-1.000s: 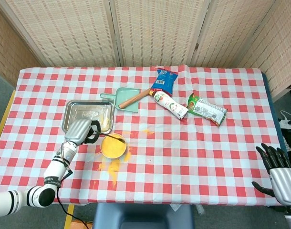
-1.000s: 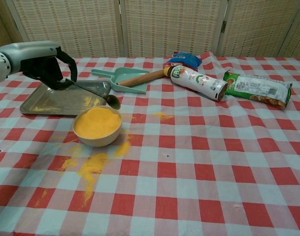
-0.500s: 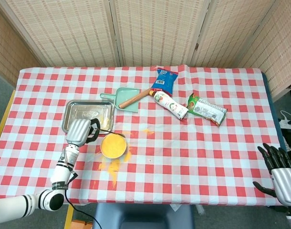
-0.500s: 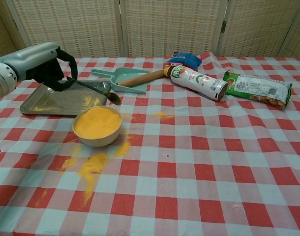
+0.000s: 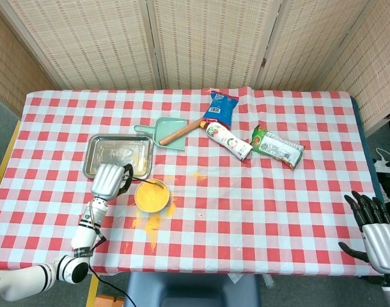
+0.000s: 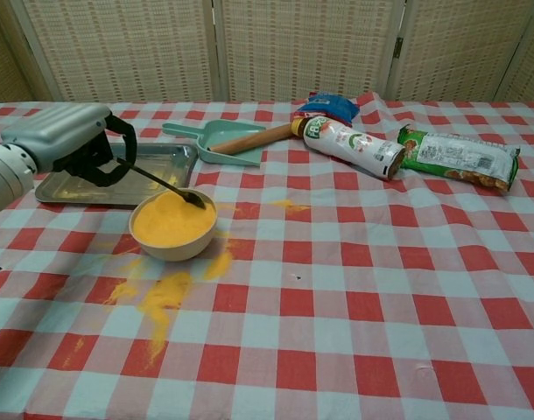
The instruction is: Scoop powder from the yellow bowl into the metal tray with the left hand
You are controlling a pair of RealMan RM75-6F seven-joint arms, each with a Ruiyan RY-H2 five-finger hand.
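Note:
The yellow bowl (image 6: 172,229) (image 5: 151,196) sits left of centre, heaped with orange powder. Behind it and to the left lies the metal tray (image 6: 105,186) (image 5: 117,155), with a little powder at its right end. My left hand (image 6: 74,142) (image 5: 107,180) holds a dark spoon (image 6: 162,184) by the handle. The spoon slants down to the right and its bowl end meets the powder at the bowl's far rim. My right hand (image 5: 373,233) hangs at the bottom right of the head view, off the table, fingers spread and holding nothing.
Spilled powder (image 6: 158,293) streaks the cloth in front of the bowl, with a small patch (image 6: 289,206) behind it. A teal dustpan (image 6: 216,140) with a wooden stick in it, a white bottle (image 6: 353,145), a blue bag (image 6: 326,106) and a green packet (image 6: 460,157) lie along the back.
My left hand has dropped lower. The spoon's tip has gone from above the tray's corner down into the powder at the bowl's far rim.

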